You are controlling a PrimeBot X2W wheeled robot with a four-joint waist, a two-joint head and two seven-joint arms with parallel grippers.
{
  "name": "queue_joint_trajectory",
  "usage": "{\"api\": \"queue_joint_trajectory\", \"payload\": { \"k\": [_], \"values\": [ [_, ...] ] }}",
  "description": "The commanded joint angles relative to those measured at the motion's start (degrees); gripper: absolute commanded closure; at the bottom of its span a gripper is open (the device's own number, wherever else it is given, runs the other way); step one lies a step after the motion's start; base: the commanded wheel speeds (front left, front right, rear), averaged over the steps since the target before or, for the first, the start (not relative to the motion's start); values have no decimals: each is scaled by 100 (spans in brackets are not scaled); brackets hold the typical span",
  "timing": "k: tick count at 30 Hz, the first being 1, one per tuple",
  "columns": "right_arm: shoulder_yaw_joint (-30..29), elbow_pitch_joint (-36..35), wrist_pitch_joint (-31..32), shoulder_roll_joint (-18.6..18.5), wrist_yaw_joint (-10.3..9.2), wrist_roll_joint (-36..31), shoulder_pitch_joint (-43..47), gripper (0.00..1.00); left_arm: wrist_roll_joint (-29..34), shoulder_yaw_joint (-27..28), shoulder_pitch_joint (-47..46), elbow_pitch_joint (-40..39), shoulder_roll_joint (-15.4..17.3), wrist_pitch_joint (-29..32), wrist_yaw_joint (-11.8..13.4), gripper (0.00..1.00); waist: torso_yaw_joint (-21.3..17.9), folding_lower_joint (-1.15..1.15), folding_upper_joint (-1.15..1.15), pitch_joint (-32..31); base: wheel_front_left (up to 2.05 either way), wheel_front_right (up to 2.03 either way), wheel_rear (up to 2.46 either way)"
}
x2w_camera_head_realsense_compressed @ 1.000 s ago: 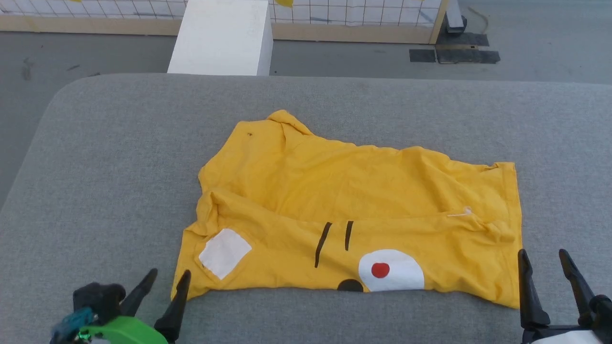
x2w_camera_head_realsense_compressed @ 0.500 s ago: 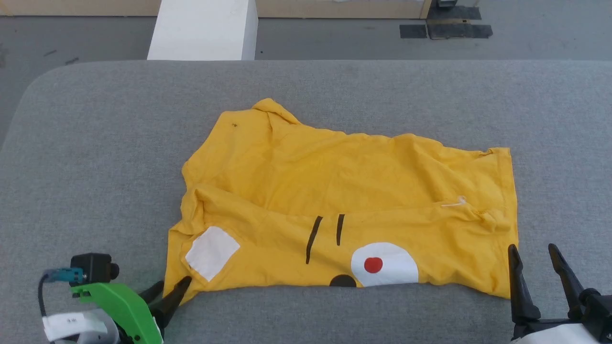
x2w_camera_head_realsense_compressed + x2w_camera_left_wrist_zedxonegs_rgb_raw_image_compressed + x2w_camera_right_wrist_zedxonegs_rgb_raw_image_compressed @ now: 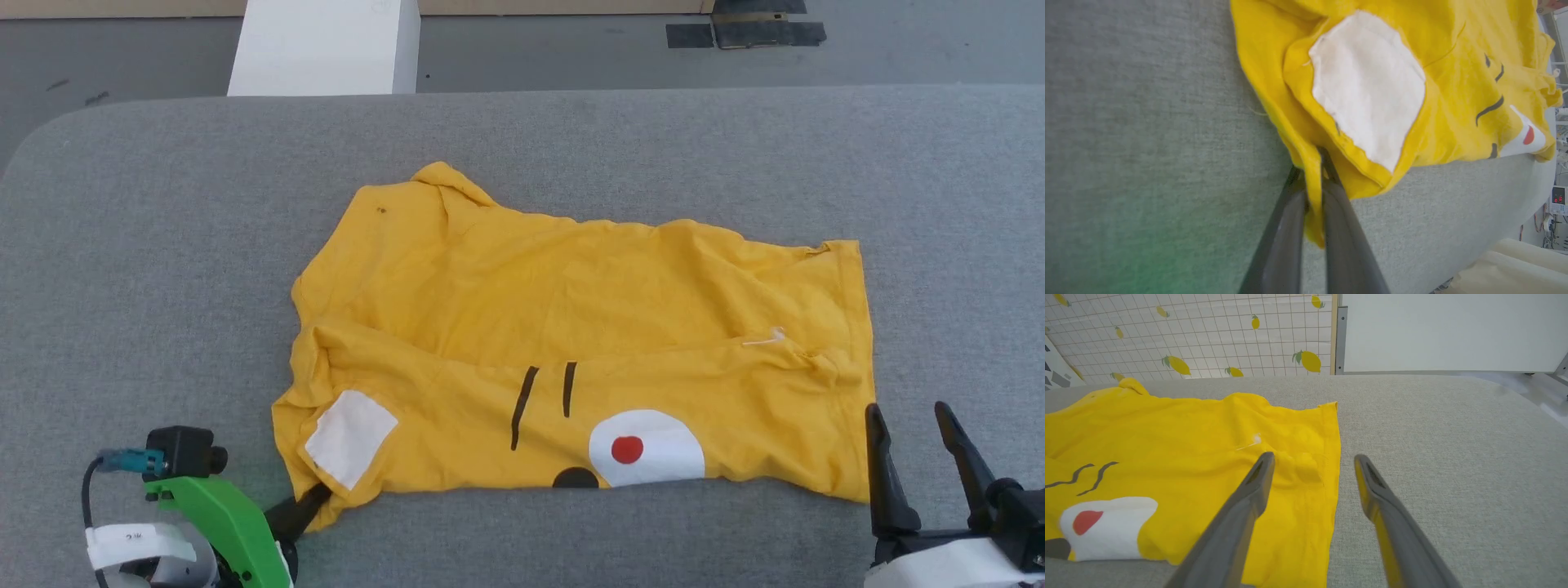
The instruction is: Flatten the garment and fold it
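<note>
The garment (image 3: 571, 310), a bright yellow T-shirt with white patches, a red dot and black lines, lies crumpled and partly doubled over on the grey padded table (image 3: 163, 245). My left gripper (image 3: 314, 498) is shut on the garment's near left corner. In the left wrist view both dark fingers pinch a fold of yellow cloth (image 3: 1312, 179) just below the white patch (image 3: 1367, 85). My right gripper (image 3: 906, 416) stands open at the garment's near right corner. In the right wrist view its left finger hangs over the yellow hem (image 3: 1331, 457) and its right finger over bare table, with nothing between them.
A white block (image 3: 322, 45) stands on the floor beyond the table's far edge, with dark mats (image 3: 747, 33) further right. A wall with a lemon-print grid (image 3: 1208, 330) and a white panel (image 3: 1453, 330) lie past the table. Bare grey padding surrounds the garment.
My left gripper came down onto the garment's near left corner and shut on it. The head camera tilted down, shifting the whole picture. The right gripper stays open.
</note>
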Motion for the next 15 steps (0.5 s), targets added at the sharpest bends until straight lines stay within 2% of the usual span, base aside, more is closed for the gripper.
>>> {"api": "queue_joint_trajectory", "payload": {
  "k": [1, 5, 7, 15],
  "values": [
    [-7, -45, 15, 7, -9, -57, -130, 0, -30, -74, 41, 73, -89, -132, -17, 100, -5, 0, 0, -1, 0, 0, 0],
    [7, -174, 263, 7, -9, -106, -223, 0, -12, 63, 154, -152, -73, -596, -19, 100, -20, 0, 0, -15, 0, 0, 0],
    [-21, -214, 610, 7, -9, -62, -241, 0, -22, 139, 257, -313, -59, -782, -20, 100, -22, 0, 0, -28, 0, 0, 0],
    [-201, -420, 2650, 7, -9, 190, -113, 0, 74, 197, 517, -880, 61, -995, -11, 100, 96, 0, 0, -38, 0, 0, 0]
  ]
}}
